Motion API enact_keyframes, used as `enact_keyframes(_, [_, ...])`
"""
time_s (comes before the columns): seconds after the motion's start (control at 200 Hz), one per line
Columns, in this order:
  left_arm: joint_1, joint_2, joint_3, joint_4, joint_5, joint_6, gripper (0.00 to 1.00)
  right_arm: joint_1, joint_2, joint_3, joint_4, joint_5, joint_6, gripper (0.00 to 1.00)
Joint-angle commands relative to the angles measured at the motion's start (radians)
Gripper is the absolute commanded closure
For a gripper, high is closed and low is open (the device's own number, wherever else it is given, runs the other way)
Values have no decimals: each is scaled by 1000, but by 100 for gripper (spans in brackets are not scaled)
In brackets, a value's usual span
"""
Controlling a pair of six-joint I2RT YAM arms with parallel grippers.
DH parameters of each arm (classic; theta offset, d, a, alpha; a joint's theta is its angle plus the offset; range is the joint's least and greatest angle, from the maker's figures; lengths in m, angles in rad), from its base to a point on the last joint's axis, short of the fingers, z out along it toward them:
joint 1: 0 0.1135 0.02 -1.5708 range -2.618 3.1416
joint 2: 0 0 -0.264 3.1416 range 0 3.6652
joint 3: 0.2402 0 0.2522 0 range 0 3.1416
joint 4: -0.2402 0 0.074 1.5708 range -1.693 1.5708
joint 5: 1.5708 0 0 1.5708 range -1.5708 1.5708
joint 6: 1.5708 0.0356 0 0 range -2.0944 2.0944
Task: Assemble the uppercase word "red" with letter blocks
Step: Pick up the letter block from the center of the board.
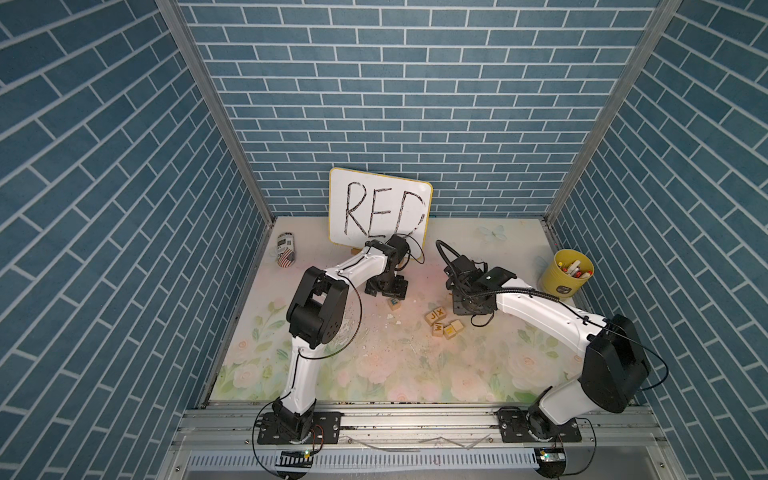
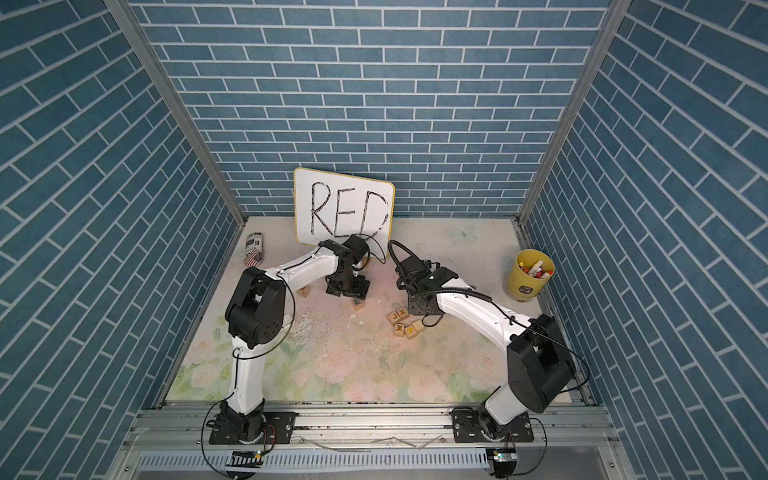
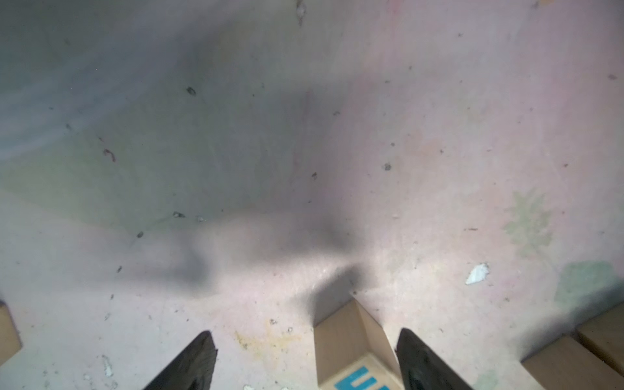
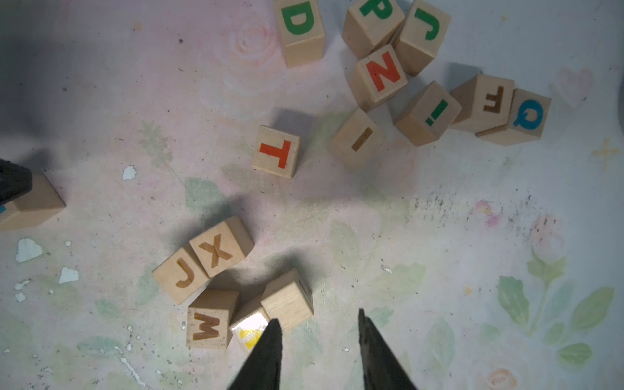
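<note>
Word: not started | left claw (image 3: pixel 305 331): open around E block (image 3: pixel 347 337) | right claw (image 4: pixel 318 315): slightly open, empty; D block (image 4: pixel 300 30) well ahead

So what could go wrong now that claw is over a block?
The block sits off-centre in the left claw, close to one finger, so closing might shove or twist it instead of gripping squarely. No other block lies near enough to that finger to get bumped.
</note>
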Motion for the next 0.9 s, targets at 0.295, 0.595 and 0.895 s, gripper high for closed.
enact_keyframes(0.295, [-9,-26,-41,-15,-15,2,19,-5,-6,-17,12,-2,11,61])
enact_keyframes(0.595, [-12,-67,-96,6,-8,12,26,-4,-12,-26,18,-7,17,61])
enact_keyframes(0.895, [-28,-76,-120,14,-39,55,34,-5,-22,-36,24,-8,18,62])
